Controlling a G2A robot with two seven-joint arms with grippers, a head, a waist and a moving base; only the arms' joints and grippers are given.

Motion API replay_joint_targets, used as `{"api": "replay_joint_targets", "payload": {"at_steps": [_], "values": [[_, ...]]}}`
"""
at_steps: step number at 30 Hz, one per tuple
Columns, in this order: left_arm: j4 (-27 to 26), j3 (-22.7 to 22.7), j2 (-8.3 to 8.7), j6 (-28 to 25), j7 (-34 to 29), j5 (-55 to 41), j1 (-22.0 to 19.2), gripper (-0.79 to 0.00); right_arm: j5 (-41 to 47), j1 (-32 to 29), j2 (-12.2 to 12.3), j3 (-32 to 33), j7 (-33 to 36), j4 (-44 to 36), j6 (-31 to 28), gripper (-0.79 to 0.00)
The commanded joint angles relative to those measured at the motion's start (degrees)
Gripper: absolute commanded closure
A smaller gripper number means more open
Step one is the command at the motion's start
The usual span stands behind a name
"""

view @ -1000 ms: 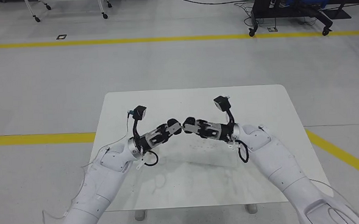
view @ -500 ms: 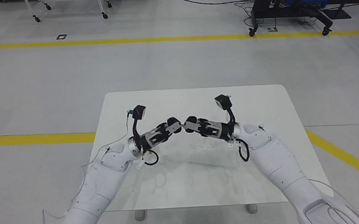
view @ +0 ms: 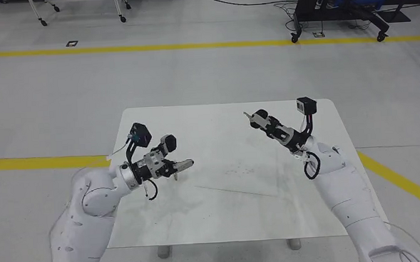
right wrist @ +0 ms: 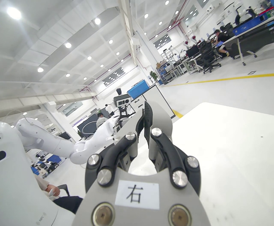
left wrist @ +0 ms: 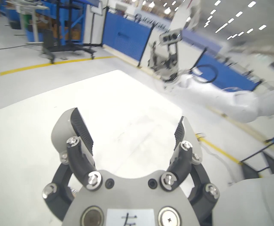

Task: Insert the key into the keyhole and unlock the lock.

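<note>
— Since the two arms met tip to tip over the middle a moment ago, what has changed?

— Both have swung apart. The left tool (left wrist: 127, 116), grey metal with black ribbed pads, now hangs over the left side of the plain white rectangular surface (view: 227, 194). It is spread wide with nothing between its pads. The right tool (right wrist: 146, 105), of the same build, is raised over the far right part, pads pressed flat together.

— Does it hold the key?

— I cannot tell; anything pinched there is too thin to make out. Where the key and the lock lie, I cannot tell either.

— What does that mean for the task?

— My reading: the joint work at the centre is broken off, and the left tool steadies nothing. Whether the lock is open cannot be judged.
</note>
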Motion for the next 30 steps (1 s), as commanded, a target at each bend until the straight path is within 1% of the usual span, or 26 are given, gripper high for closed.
{"api": "replay_joint_targets", "payload": {"at_steps": [1,3,4,6,9,12,13,14,15,17,20,23,25,28,30], "values": [[-9.2,-1.6,0.46,6.2,-1.5,17.1,5.4,-0.785,-1.2,-0.5,0.0,0.5,-1.7,-0.3,0.0,0.000],[-13.3,-1.0,0.70,11.1,-4.3,27.4,8.9,-0.785,-1.6,-0.7,-0.1,0.6,-2.4,0.1,0.0,0.000],[-14.6,-0.2,0.76,12.9,-5.9,31.6,9.8,-0.785,-1.6,-0.7,-0.1,0.6,-2.4,0.1,0.0,0.000],[-15.6,2.1,0.70,15.7,-8.5,36.7,10.7,-0.785,-1.6,-0.7,-0.1,0.6,-2.4,0.1,0.0,0.000],[-14.4,5.4,0.39,18.0,-11.2,38.6,9.6,-0.785,-1.6,-0.7,-0.1,0.6,-2.4,0.1,0.0,0.000],[-11.6,8.1,-0.04,22.2,-13.9,41.8,7.1,-0.785,-1.6,-0.7,-0.1,0.6,-2.4,0.1,0.0,0.000],[-10.6,9.0,-0.28,23.4,-14.4,40.7,6.4,-0.785,-1.6,-0.7,-0.1,0.6,-2.4,0.1,0.0,0.000],[-9.5,9.8,-0.50,24.2,-15.4,39.4,5.6,-0.754,-1.6,-0.7,-0.1,0.6,-2.4,0.1,0.0,0.000],[-8.6,10.5,-0.68,25.0,-16.6,38.9,4.7,-0.690,-1.6,-0.7,-0.1,0.6,-2.4,0.1,0.0,0.000],[-7.3,12.0,-1.05,27.0,-17.9,38.9,3.0,-0.613,-1.6,-0.7,-0.1,0.6,-2.4,0.1,0.0,0.000],[-5.3,13.8,-1.56,29.7,-18.7,38.8,1.1,-0.388,-1.6,-0.7,-0.1,0.6,-2.4,0.1,0.0,0.000],[-3.3,15.0,-2.03,32.5,-20.1,38.1,-0.4,-0.296,-1.6,-0.7,-0.1,0.6,-2.4,0.1,0.0,0.000],[-2.3,15.6,-2.27,33.9,-20.3,38.1,-1.2,-0.262,-1.6,-0.7,-0.1,0.6,-2.4,0.1,0.0,0.000],[-0.8,16.2,-2.56,35.2,-20.8,37.4,-2.1,-0.246,-1.6,-0.7,-0.1,0.6,-2.4,0.1,0.0,0.000],[0.0,16.6,-2.69,35.5,-20.9,37.5,-2.6,-0.249,-1.6,-0.7,-0.1,0.6,-2.4,0.1,0.0,0.000]]}}
